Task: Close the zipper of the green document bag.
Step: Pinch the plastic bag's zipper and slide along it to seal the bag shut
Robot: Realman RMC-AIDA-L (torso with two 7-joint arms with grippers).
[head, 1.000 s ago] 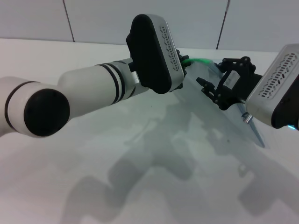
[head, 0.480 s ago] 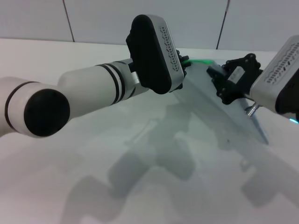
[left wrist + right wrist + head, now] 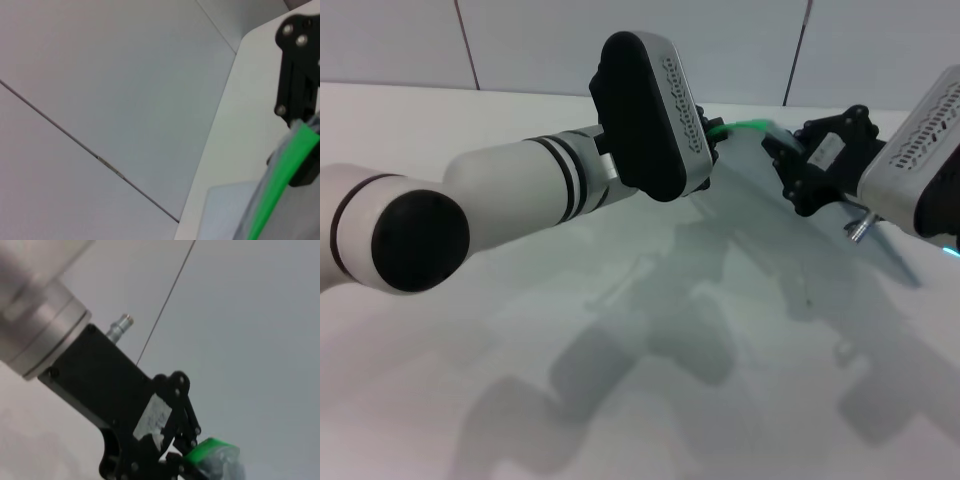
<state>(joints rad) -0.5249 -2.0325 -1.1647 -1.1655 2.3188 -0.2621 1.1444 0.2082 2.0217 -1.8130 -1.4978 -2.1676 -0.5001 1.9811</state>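
The green document bag (image 3: 800, 240) hangs as a translucent sheet, tilted above the white table between my two arms. Its zipper (image 3: 745, 126) shows as a short bright green strip at the top edge. My left gripper (image 3: 712, 132) is shut on the left end of that green edge. The right wrist view shows the right gripper clamped on the bag at the green edge (image 3: 212, 450). My right gripper (image 3: 778, 150) sits right at the strip's other end. In the left wrist view the zipper (image 3: 280, 185) runs up to black gripper links (image 3: 299, 65). The slider is not visible.
The white table (image 3: 520, 400) stretches under both arms, with their shadows on it. A grey panelled wall (image 3: 620, 40) stands behind the far table edge. My left forearm (image 3: 520, 195) crosses the left half of the head view.
My right gripper has risen and moved in towards the green strip's right end. The bag's lower corner has swung out to the right. The left arm has not moved.
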